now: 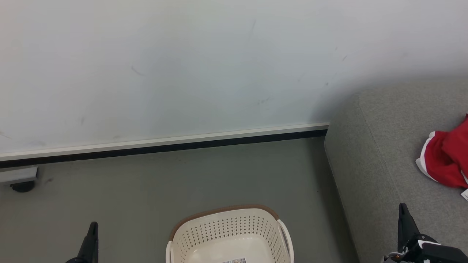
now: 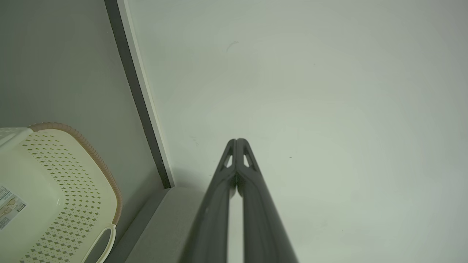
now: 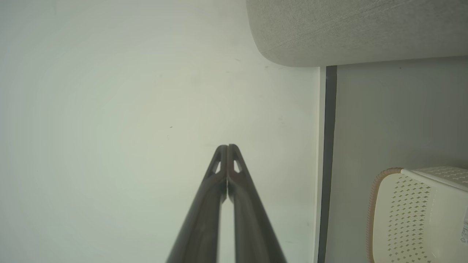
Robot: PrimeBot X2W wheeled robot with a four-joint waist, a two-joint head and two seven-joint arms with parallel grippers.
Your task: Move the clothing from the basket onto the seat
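Clothing (image 1: pixel 446 160) lies bunched on the seat (image 1: pixel 380 146), ahead of the right pincer (image 3: pixel 227 146) and slightly to its right. Its white-trimmed edge faces back toward the basket (image 1: pixel 234 228). The picture's edge cuts the heap, so its long axis cannot be told. The basket stands on the floor (image 1: pixel 146 190) between the two pincers, rounded brown-rimmed end toward the wall (image 1: pixel 182 65), a label on its bare bottom. The left pincer (image 2: pixel 237 140) and the right each have fingertips pressed together on nothing, pointing at the wall.
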